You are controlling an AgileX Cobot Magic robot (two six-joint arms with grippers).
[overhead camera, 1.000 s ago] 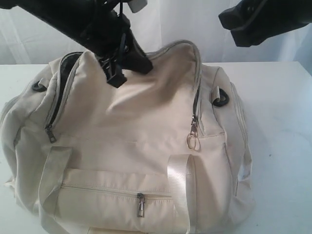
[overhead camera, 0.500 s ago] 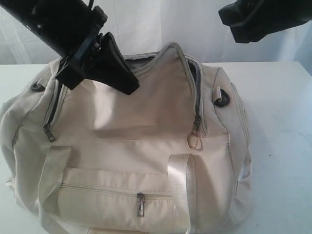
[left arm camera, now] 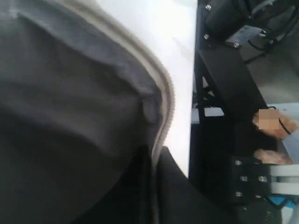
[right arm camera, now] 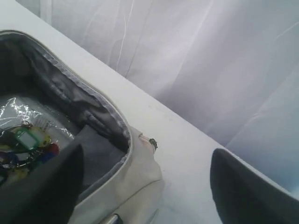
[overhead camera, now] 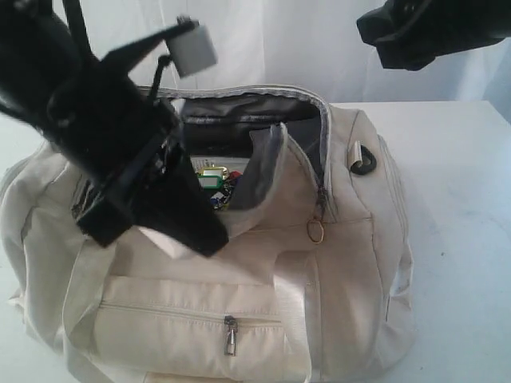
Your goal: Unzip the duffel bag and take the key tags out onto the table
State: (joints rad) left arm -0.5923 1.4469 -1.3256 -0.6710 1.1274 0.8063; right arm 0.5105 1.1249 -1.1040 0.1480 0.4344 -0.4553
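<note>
Sitting on the white table (overhead camera: 463,199), the duffel bag (overhead camera: 335,303) shows its zipped front pocket nearest, with the pocket's zipper pull (overhead camera: 230,337) hanging at the middle. Just behind it, the left gripper (overhead camera: 209,238) is pressed together on the bag's top flap, holding it folded forward so the dark grey lining shows. A gold-coloured ring (overhead camera: 316,231) dangles from the main zipper beside the opening. Inside, the key tags (overhead camera: 212,183) lie amid crinkled clear plastic (right arm camera: 28,109). Farther back, high at the right, the right gripper (right arm camera: 147,154) hangs with fingers spread wide and empty, before the white curtain (overhead camera: 263,40).
</note>
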